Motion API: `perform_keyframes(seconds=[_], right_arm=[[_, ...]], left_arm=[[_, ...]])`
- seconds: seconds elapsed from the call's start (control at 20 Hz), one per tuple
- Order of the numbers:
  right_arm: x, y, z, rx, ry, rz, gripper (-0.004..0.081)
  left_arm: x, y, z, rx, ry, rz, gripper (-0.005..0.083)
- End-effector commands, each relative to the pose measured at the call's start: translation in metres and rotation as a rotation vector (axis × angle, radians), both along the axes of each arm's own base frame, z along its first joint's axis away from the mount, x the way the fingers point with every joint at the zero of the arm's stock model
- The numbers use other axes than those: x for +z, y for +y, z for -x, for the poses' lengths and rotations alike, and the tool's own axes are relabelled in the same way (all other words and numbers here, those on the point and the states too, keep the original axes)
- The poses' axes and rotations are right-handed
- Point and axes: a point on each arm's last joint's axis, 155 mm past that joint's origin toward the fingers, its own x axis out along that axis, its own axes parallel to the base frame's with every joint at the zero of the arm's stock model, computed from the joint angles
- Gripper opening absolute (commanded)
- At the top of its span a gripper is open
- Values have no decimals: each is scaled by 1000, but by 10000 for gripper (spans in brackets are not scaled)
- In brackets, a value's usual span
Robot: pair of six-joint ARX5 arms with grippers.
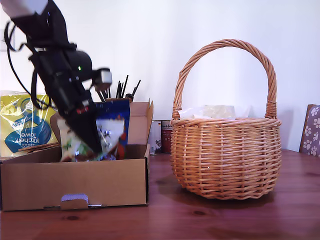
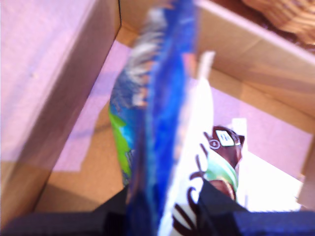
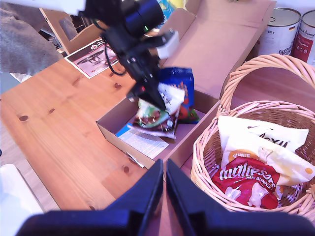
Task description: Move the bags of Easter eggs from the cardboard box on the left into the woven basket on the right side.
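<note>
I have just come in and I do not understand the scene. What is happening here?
My first gripper is closed on two egg bags and holds them over the cardboard box. The woven basket already holds a Maltesers bag and a cream bag. My second gripper hangs shut above the table, empty.

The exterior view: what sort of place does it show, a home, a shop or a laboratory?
Probably a home, perhaps a dining or kitchen table. A varnished brown wooden table stands against a plain white wall, a yellow-blue kitchen towel pack lies behind the brown cardboard box, and food tins stand nearby.
</note>
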Motion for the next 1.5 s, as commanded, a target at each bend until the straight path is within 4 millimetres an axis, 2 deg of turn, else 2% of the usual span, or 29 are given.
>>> perform_keyframes(seconds=[0.0,0.2,0.4,0.55,0.7,0.8,0.9,1.1,1.25,1.45], right_arm=[[-2,1,2,9,0,-1,-12],[-2,1,2,9,-1,-1,-12],[1,-1,2,3,-15,-3,-12],[6,-15,7,-40,-47,6,-12],[2,-35,16,-96,-53,40,-12],[0,-49,22,-136,-57,61,-12],[4,-55,28,-144,-75,49,-12],[8,-59,35,-145,-95,33,-12],[8,-59,35,-144,-93,35,-12],[8,-59,35,-144,-92,35,-12]], left_arm=[[40,-2,2,-7,-85,34,80],[96,-4,12,-10,-185,92,80],[143,-40,47,-16,-134,288,79],[150,-76,74,-94,-81,356,79],[159,-111,92,-195,-111,398,79],[164,-137,112,-276,-118,431,79],[164,-156,122,-331,-128,450,79],[161,-196,117,-358,-188,495,79],[151,-216,93,-319,-285,481,79],[125,-229,51,-228,-406,414,79]])
